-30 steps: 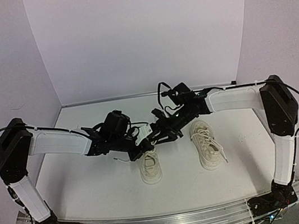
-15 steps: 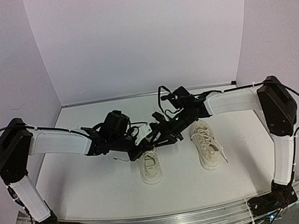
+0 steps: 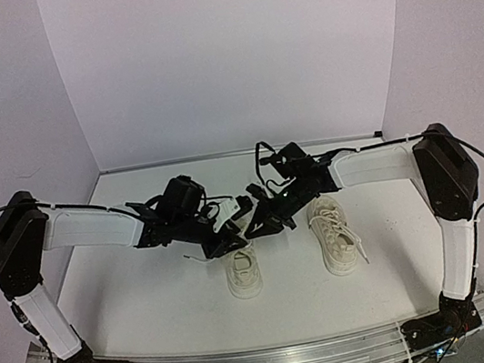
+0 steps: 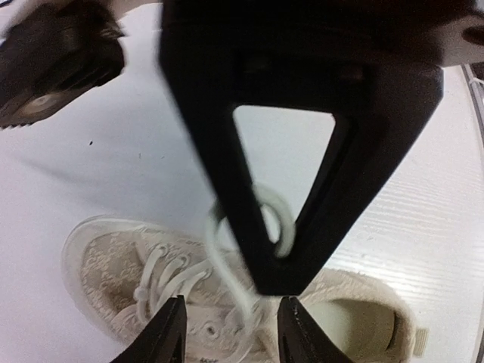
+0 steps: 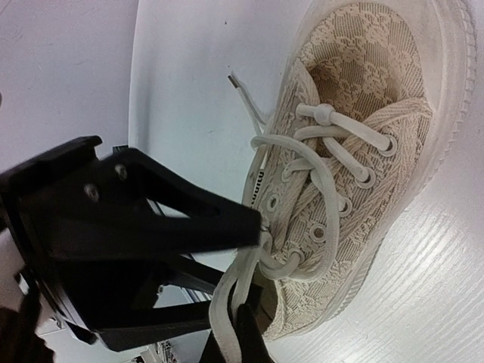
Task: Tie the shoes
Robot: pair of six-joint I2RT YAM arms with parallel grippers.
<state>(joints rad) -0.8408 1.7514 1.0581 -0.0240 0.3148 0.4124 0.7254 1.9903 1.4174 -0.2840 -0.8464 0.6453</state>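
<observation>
Two cream-white shoes stand toe-forward. Both grippers meet over the toe end of the left shoe (image 3: pixel 242 271); the right shoe (image 3: pixel 335 234) stands apart, its laces loose. My right gripper (image 3: pixel 258 227) is shut on a doubled strand of the left shoe's lace (image 5: pixel 227 293), pulled up from the top eyelets. In the left wrist view its closed fingers (image 4: pixel 272 265) form a black V with a lace loop (image 4: pixel 278 221) behind them. My left gripper (image 4: pixel 231 333) is open, its fingertips straddling that lace just above the shoe (image 4: pixel 128 272). In the right wrist view its spread fingers (image 5: pixel 174 219) reach in beside the shoe (image 5: pixel 355 151).
A loose lace end (image 3: pixel 197 258) lies on the white table left of the left shoe and shows in the right wrist view (image 5: pixel 242 87). The booth's back wall (image 3: pixel 222 56) and side walls close in the table. The two arms nearly touch at the middle.
My left gripper has shifted slightly left and up, still over the left shoe. My right gripper has shifted slightly left and down, still holding the lace.
</observation>
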